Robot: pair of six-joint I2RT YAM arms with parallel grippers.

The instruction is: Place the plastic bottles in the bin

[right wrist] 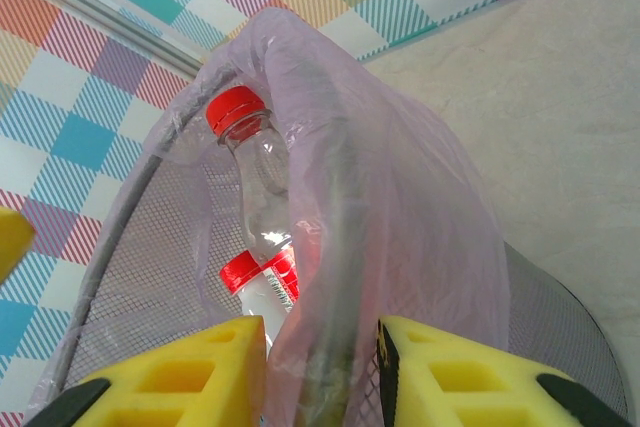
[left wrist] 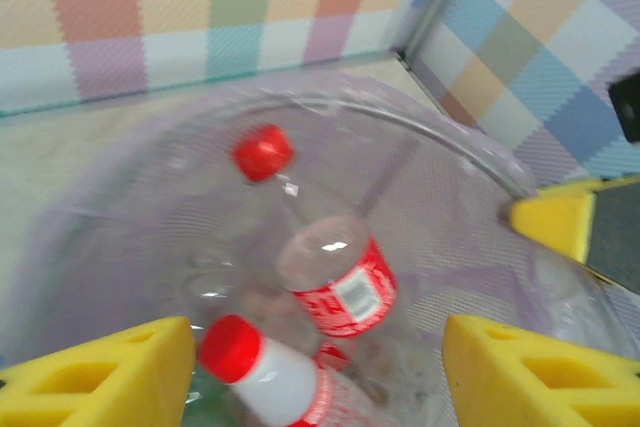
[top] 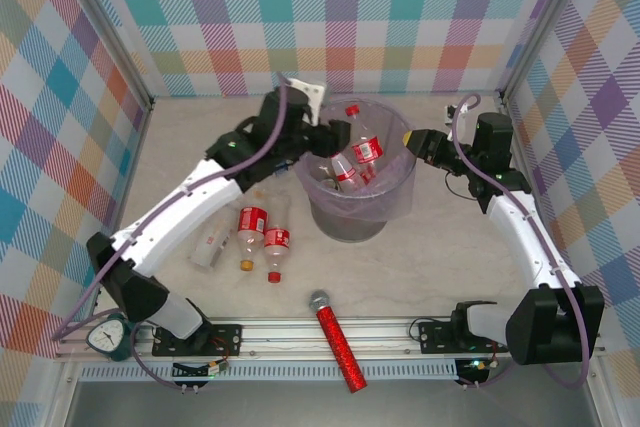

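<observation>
The bin (top: 400,209), a grey mesh bucket lined with a lavender bag, stands mid-table. My left gripper (top: 326,137) hovers over its left rim, open, its yellow fingers (left wrist: 100,372) wide apart above the bottles inside. A red-capped, red-labelled bottle (left wrist: 335,282) lies blurred in the bin beside a white-bodied one (left wrist: 285,382). My right gripper (top: 414,141) is partly open astride the bin's right rim (right wrist: 330,277), the bag and wire between its fingers. Past that rim stands a clear bottle (right wrist: 255,177). Three plastic bottles lie on the table left of the bin (top: 252,227) (top: 276,247) (top: 212,247).
A red glittery microphone (top: 340,342) lies at the near edge between the arm bases. Chequered walls close the table on three sides. Open table surface lies right of the bin (top: 450,247).
</observation>
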